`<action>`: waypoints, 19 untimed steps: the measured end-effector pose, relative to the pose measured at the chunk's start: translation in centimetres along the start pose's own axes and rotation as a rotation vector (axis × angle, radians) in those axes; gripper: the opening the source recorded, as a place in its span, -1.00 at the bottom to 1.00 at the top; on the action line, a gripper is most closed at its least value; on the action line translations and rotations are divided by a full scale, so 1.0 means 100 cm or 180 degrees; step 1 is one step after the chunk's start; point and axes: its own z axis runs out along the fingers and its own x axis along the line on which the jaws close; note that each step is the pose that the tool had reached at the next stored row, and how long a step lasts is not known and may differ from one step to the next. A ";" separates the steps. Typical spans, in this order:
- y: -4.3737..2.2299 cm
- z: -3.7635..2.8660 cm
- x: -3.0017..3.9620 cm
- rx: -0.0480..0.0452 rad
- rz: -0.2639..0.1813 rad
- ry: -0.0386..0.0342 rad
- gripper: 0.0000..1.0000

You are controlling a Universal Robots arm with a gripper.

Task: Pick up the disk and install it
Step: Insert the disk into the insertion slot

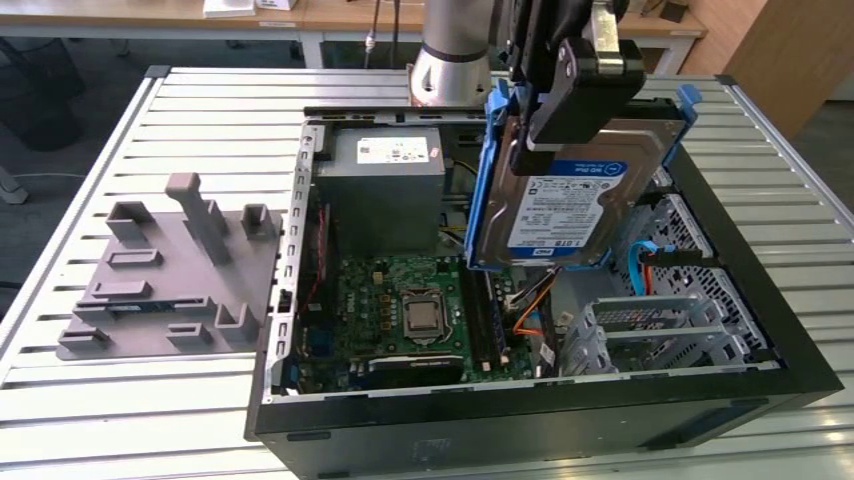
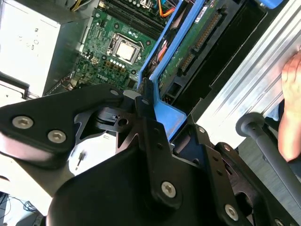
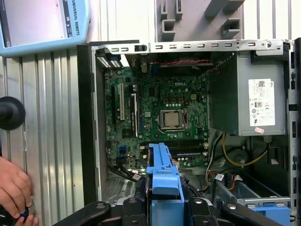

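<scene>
Fingers [image 1: 581, 100] clamped on the disk's [image 1: 554, 215] upper end; the gripper [image 1: 558, 138] holds it tilted, label outward, above the open case [image 1: 534, 420]. Case lies on a slatted metal table [image 1: 147, 400]; grey fixture [image 1: 160, 280] beside it at the exterior view's left; a person's hand [image 3: 14, 188] near the table edge.

- I see the disk [image 3: 164, 181], blue rail toward me, clamped in the gripper [image 3: 165, 209] over the open computer case [image 3: 86, 117].
- A hand [image 3: 14, 193] is over the table [image 3: 51, 141] beside the case.
</scene>
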 end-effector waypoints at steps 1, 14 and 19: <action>0.0000 0.0000 0.0000 0.0000 0.0000 0.0000 -0.27; -0.0060 0.0027 0.0211 0.0000 0.0000 0.0000 -0.27; -0.0117 0.0054 0.0276 0.0000 0.0000 0.0000 -0.27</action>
